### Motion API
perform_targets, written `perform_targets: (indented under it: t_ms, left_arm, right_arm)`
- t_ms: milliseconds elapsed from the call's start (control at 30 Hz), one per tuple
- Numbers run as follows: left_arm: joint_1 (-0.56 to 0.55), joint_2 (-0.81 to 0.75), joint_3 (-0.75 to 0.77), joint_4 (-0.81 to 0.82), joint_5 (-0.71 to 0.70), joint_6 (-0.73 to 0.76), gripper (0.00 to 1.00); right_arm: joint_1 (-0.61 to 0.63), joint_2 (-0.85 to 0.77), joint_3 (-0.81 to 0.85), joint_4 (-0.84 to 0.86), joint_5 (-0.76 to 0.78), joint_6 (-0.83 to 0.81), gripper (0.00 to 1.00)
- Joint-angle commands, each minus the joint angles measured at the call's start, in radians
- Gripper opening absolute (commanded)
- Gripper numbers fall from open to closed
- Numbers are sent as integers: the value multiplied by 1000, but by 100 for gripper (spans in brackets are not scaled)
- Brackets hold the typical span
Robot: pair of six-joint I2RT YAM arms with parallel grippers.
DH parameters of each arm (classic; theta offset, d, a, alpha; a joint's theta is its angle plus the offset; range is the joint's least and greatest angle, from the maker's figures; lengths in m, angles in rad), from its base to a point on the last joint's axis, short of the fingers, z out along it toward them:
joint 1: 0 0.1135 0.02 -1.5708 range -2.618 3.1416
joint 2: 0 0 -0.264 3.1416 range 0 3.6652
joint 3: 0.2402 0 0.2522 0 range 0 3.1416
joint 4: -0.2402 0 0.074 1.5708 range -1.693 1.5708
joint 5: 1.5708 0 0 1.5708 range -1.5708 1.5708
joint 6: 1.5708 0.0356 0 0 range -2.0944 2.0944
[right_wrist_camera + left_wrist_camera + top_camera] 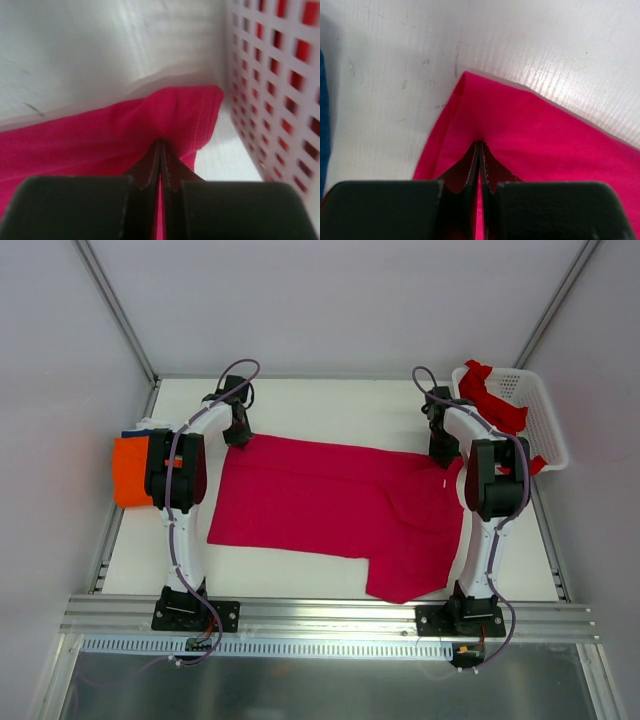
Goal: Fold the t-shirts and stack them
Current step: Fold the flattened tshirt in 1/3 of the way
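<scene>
White tabletop between pale walls carries a magenta t-shirt spread flat across its middle, with one sleeve reaching toward the near edge on the right. From above, the left gripper sits at the shirt's far left corner and the right gripper at its far right corner. The wrists cover the fingertips, so this view does not show how the jaws stand.

The wrist cameras do. The left gripper has its jaws pressed together, pinching the magenta cloth just inside the corner. The right gripper is clamped the same way on the shirt beside a stitched hem.

Part of the shirt's right side lies under the right arm. At the table's left edge an orange t-shirt, folded, is half covered by the left arm. A navy t-shirt shows only as a sliver behind it (the left wrist view catches a blurred blue strip at its frame edge, too cut off to read).

A white lattice basket stands at the far right with a crumpled red t-shirt in it. The right wrist view shows the basket wall close by, with red visible only through its holes.
</scene>
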Motion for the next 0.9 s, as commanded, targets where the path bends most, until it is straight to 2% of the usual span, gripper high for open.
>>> perform_targets:
  t_ms: [0,167,433,600,767,867]
  left_arm:
    - [11,0,-2,-21,23,-18,0]
    - [16,5,-2,-21,39,-18,0]
    - [16,32,23,-24,45,-25,0]
    - [19,23,20,-24,48,-24,0]
    - [19,19,18,-24,43,-24,0]
    - [19,22,14,-24,46,-25,0]
  right_arm:
    - [-32,-90,-12,-98,88,-27,0]
    - [-41,-110,-41,-102,148,-27,0]
    - [-43,-95,-38,-60,34,-18,0]
    - [-41,-191,-141,33,-27,8,1]
    - [-41,-290,-150,63,-72,4,1]
    - [-41,-281,-144,60,-72,2,1]
